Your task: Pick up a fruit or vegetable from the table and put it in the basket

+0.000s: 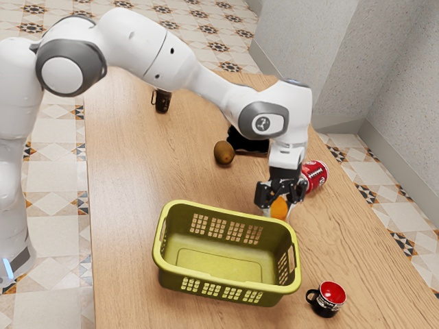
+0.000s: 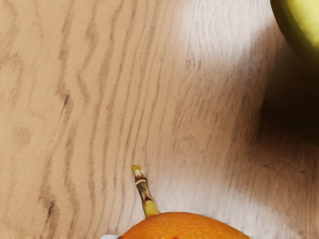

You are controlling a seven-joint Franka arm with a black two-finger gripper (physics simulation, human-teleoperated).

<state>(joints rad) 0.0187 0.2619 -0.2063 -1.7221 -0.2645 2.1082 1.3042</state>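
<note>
Yellow-green, the basket [image 1: 233, 214] stands near, and its raised rim could catch the fruit [image 1: 278, 206] if the carry runs too low; the round, smooth skin might also slip out of a weak hold. Just past that rim, the fruit sits pinched in the gripper [image 1: 278, 212]. The gripper points down over the tabletop [image 1: 137, 171], the arm [image 1: 216, 89] arching in from the exterior view's left.
</note>
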